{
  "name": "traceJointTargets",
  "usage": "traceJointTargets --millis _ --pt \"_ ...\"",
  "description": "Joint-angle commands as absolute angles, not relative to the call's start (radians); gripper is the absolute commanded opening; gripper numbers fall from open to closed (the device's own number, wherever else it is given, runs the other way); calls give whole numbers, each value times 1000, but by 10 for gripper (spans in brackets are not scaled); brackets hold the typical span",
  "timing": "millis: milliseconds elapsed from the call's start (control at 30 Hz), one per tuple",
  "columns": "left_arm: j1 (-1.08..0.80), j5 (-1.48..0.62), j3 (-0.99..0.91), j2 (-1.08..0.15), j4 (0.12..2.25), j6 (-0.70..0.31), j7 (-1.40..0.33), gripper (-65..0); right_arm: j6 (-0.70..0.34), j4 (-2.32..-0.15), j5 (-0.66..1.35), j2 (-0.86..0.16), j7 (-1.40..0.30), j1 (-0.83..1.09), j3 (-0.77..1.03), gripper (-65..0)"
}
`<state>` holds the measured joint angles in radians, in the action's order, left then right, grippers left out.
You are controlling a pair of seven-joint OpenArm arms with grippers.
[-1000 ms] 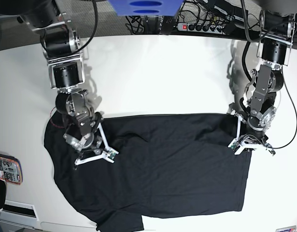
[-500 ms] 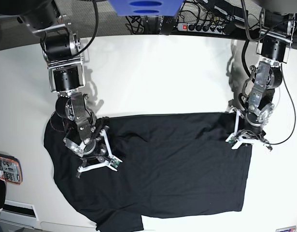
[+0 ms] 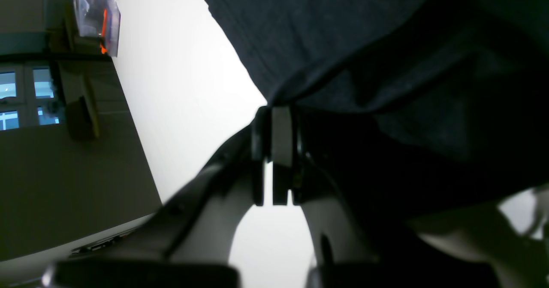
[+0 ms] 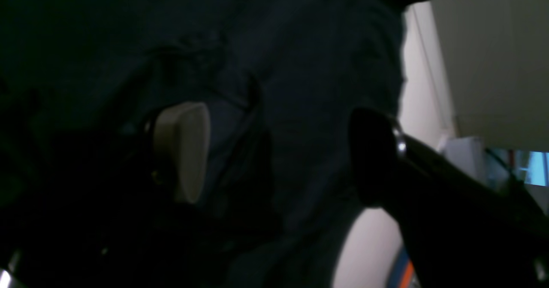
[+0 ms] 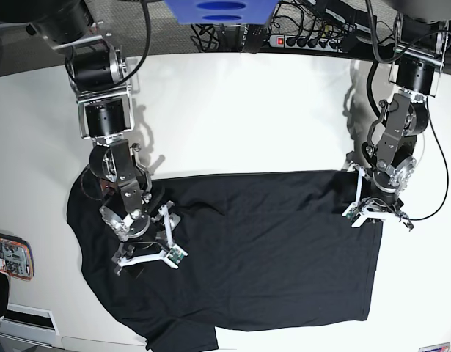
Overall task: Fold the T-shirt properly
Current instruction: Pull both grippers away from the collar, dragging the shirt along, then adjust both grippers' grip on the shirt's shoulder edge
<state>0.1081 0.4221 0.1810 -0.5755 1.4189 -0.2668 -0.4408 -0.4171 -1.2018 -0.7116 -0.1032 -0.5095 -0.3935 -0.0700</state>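
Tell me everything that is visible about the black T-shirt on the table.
The T-shirt is plain black, soft-looking knit cloth, spread mostly flat and wrinkled on the white table. One short sleeve sticks out at the bottom edge of the base view. The left gripper is shut, pinching an edge of it. The right gripper stands open over the cloth near the other end. No label shows.
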Motion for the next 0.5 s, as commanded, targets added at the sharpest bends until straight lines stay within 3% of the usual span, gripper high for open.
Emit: traceJointTargets --millis 0,367,400,467 --pt "133 429 171 -593 1434 -251 -429 -650 -398 -1244 -707 -104 -489 -430 -65 -160" --pt "134 579 166 -587 1435 -242 -429 -650 -398 -1400 -705 -102 -496 -429 -65 -160" --pt "134 578 166 -587 1435 -213 -430 -636 -398 -1405 -705 -102 -496 -429 -65 -160" --pt "134 578 168 -587 1435 -160 -433 -529 -398 -1408 -705 -102 -496 -426 -67 -160"
